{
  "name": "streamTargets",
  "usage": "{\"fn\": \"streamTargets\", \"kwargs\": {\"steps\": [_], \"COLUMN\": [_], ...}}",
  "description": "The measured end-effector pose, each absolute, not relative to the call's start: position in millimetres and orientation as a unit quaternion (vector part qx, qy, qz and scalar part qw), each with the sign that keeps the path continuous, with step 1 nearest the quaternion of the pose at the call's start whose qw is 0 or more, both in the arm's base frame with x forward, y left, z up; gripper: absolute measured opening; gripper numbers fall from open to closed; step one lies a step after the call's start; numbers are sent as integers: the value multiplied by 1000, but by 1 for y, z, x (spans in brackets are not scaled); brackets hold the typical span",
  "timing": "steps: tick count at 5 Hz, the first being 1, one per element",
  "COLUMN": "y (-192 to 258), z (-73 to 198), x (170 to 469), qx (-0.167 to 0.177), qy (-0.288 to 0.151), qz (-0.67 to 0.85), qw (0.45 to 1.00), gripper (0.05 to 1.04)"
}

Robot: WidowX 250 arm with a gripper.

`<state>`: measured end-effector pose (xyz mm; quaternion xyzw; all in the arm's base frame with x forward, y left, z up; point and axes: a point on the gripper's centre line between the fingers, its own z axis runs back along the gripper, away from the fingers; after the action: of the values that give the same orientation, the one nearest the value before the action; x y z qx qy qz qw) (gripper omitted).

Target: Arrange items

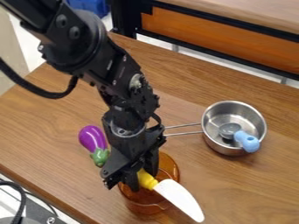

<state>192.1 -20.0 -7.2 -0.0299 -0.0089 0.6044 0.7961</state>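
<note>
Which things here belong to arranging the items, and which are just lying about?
Likely the job: yellow-handled knife in the gripper, amber pot, saucepan, blue-handled utensil, eggplant.

Probably just lying about: blue object behind, black cable lower left.

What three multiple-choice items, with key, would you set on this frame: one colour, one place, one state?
1. What colour is the handle of the utensil in the round steel saucepan?
A) Light blue
B) Red
C) Black

2. Where is the purple eggplant with a green cap?
A) In the saucepan
B) In the end effector
C) On the brown wooden table

3. How is the yellow-handled, white-bladed knife?
A) Upright in the saucepan
B) Tilted, gripped by its handle
C) Flat on the table

1: A, the handle over the pan's rim is light blue.
2: C, it lies directly on the wood.
3: B, the end effector holds the handle, blade slanting out.
</note>
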Motion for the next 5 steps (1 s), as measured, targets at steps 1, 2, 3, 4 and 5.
{"fn": "streamTargets", "kwargs": {"steps": [1, 2, 3, 4, 5], "y": [-20, -18, -17, -10, 5], "z": [-5, -1, 4, 26, 38], "x": [191, 196, 200, 210, 225], "qx": [-25, -25, -27, -56, -60], "qy": [4, 6, 15, -8, -40], "qz": [589, 591, 592, 589, 550], "qw": [807, 806, 805, 807, 832], "gripper": [802, 995, 1000, 1000, 1000]}}
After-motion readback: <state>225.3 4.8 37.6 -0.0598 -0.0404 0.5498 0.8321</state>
